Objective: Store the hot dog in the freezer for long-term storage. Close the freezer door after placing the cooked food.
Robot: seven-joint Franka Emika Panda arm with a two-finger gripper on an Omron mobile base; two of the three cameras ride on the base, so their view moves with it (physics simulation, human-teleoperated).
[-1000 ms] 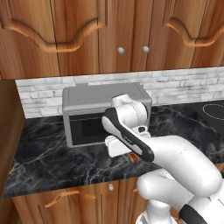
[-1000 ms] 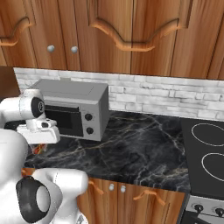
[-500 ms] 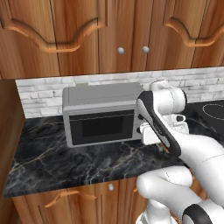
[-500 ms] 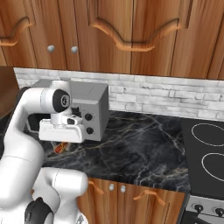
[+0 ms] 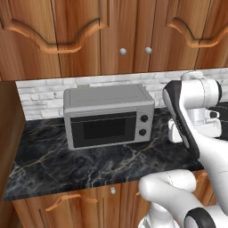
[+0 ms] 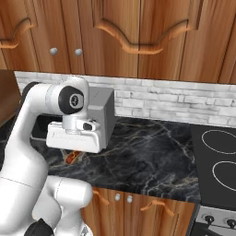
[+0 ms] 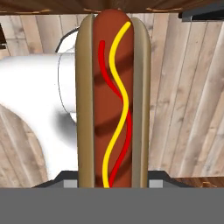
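While the white arm had hung over the left half of the dark marbled countertop [image 5: 67,164] a second earlier, at this moment it stood well to the right, past the silver box-shaped microwave [image 5: 107,116] in the left base view; the gripper [image 6: 73,154] had been carried sideways along the counter rather than the base driven, since the wooden cupboards and grey brick backsplash kept their places. The small orange-brown bun with its red sausage and yellow zigzag line, the hot dog [image 7: 113,100], was clamped endwise between the closed jaws and stood straight up the middle of the hand view; in the right base view an orange sliver of it [image 6: 71,158] showed just beneath the white hand, above the countertop and not resting on it.

This indicated that pickup was complete and transport was under way; the tall dark blue-grey freezer was not in any picture, so its door state could not be told; placement and door closing remained to be done.

Clearance: the hand hung just in front of the microwave's right end in the right base view, near it but apart as far as could be judged; the counter front edge lay close below; open marble extended to the right toward the black cooktop [image 6: 216,161]. Beyond the bun the hand view showed pale wooden floor planks [image 7: 192,96], so the jaws pointed downward over the counter's edge. A turn away from the wall appeared to offer the freest path.
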